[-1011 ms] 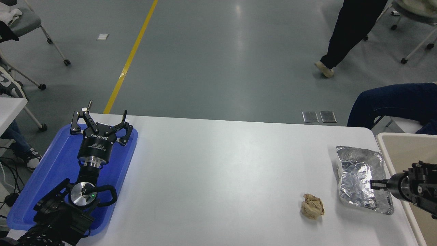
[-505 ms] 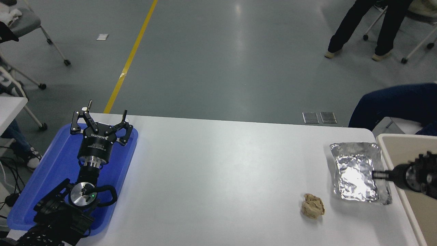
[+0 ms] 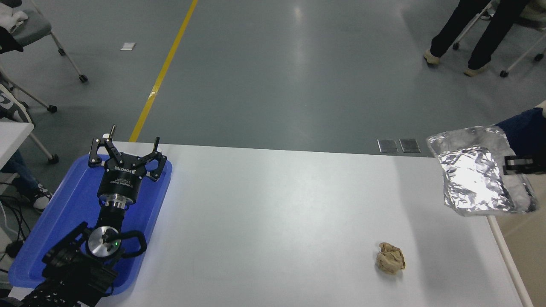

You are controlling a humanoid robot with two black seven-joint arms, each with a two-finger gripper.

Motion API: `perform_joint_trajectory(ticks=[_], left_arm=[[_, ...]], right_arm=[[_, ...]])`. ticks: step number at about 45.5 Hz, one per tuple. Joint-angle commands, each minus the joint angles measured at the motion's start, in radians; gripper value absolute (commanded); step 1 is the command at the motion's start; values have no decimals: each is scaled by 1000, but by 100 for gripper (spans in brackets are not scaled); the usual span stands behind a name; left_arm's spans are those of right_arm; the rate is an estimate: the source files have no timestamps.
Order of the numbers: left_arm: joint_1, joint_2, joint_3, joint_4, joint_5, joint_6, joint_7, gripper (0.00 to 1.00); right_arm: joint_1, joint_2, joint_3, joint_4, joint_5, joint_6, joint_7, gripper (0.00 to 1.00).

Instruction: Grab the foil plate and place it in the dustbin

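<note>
Over at the desk's far right corner, the foil plate is up in the air, tilted with its shiny inside towards us, and the right hand grips it by its right rim, only a black fingertip showing at the edge of view. The dustbin sits just off the desk's right side, below the plate. To my eye the carry is well along; what's needed now is a smooth swing rightward until the whole plate clears the bin's rim, then a gentle lowering before letting go, since thin foil could bend or slip. The crumpled paper ball lies well clear. The left hand is parked over the blue tray, fingers spread wide.
</note>
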Motion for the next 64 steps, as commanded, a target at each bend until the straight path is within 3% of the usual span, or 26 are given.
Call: perform_joint_trajectory(ticks=[1,15,33,55,61,64], left_arm=[[0,0,0,0,1,0,2,100],[0,0,0,0,1,0,2,100],[2,0,0,0,0,0,0,100],[0,0,0,0,0,0,0,100],[0,0,0,0,0,0,0,100],[0,0,0,0,0,0,-1,100]], right_arm=[[306,21,-130,36,3,183,2,0],[444,93,-244,50,42,206,2,0],[466,90,-298,53,54,206,2,0],[238,-29,-298,-115,13,148,0,0],[98,-69,-288,-253,-29,85,14,0],[15,-71,-284,-333,-30,46,45,0]])
